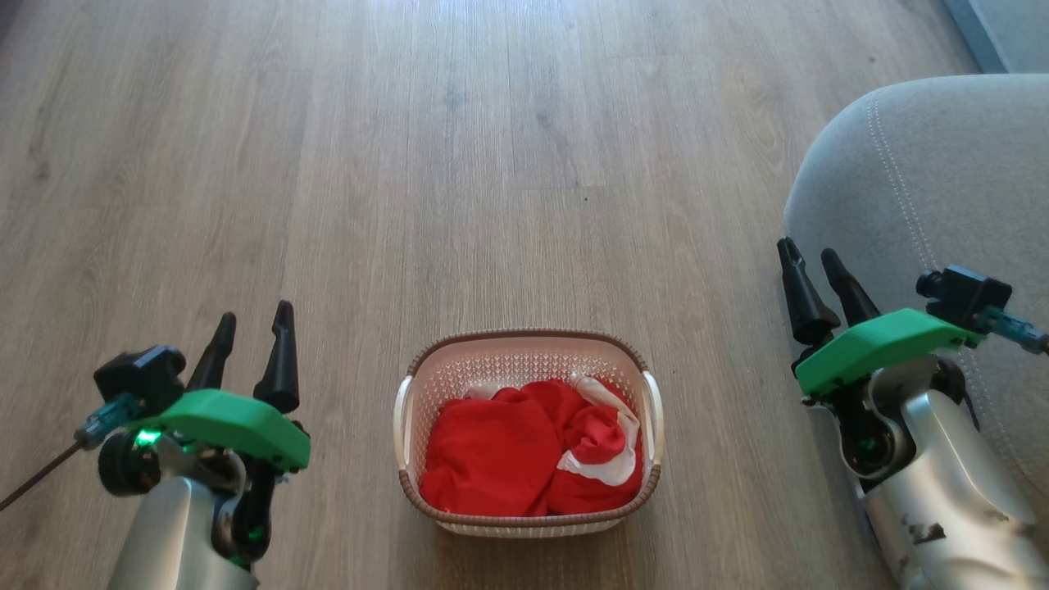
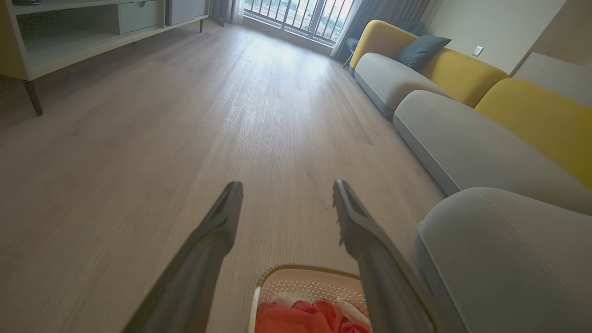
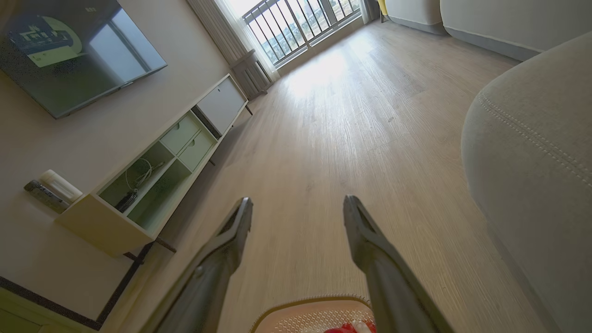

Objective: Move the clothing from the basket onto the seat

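The cream perforated basket (image 1: 524,360) with a brown rim stands on the wooden floor at the bottom middle of the head view. The clothing (image 1: 500,459), plain red fabric beside a red piece with white panels, fills it. The grey seat (image 1: 926,180) with pale stitching bulges in at the right. My left gripper (image 1: 250,328) hovers open to the basket's left, nothing between its fingers. My right gripper (image 1: 811,258) is open in front of the seat's edge, right of the basket. The basket (image 2: 305,286) and clothing (image 2: 305,319) peek between my left fingers; the basket (image 3: 314,317) rim shows in the right wrist view.
More grey sofa cushions (image 2: 462,143) with yellow backs (image 2: 541,120) run along the right wall. A pale low cabinet (image 3: 152,185) under a wall-mounted television (image 3: 69,51) lines the left side. Bare wooden floor (image 1: 492,164) stretches ahead to a railed window (image 2: 305,14).
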You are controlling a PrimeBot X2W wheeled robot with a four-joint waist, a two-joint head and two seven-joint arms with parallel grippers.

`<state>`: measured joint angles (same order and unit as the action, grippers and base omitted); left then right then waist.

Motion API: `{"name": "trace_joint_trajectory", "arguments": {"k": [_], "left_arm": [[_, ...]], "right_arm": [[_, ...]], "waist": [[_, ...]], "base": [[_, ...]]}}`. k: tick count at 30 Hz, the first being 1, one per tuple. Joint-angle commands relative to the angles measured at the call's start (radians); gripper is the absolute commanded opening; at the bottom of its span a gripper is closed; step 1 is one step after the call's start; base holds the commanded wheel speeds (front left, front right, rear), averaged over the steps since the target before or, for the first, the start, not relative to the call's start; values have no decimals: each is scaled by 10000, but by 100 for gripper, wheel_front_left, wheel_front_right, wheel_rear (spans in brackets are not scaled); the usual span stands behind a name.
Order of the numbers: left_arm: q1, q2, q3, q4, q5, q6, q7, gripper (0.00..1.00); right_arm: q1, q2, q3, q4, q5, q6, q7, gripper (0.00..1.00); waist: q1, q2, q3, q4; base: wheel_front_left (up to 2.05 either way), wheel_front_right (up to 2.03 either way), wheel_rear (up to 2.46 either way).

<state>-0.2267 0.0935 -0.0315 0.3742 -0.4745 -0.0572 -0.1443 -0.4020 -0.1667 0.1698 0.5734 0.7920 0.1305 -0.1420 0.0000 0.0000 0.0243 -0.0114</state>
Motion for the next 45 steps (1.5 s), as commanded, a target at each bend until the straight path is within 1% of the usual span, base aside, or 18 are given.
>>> {"name": "trace_joint_trajectory", "arguments": {"k": [1, 21, 23, 36, 45], "left_arm": [[-706, 297, 175, -347, 385, 101, -163, 100], [-1224, 492, 20, -249, 2732, 504, -748, 100], [-1244, 496, 23, -245, 2846, 521, -777, 100], [-1539, 411, 300, 33, 4265, 660, -1158, 100], [-1548, 259, 561, 225, 4204, 600, -1175, 100]], "right_arm": [[-678, -186, 199, -221, -322, 2, -174, 100], [-1582, -408, 600, 477, -2524, 2, -766, 100], [-1624, -424, 598, 512, -2633, 2, -796, 100], [-2166, -547, 673, 874, -4090, 2, -1181, 100], [-2129, -520, 344, 930, -4312, 2, -1198, 100]], "waist": [[0, 0, 3, 1], [0, 0, 48, -56], [0, 0, 49, -62], [0, 0, 79, -116], [0, 0, 73, -103]], "base": [[0, 0, 0], [0, 0, 0], [0, 0, 0], [0, 0, 0], [0, 0, 0]]}}
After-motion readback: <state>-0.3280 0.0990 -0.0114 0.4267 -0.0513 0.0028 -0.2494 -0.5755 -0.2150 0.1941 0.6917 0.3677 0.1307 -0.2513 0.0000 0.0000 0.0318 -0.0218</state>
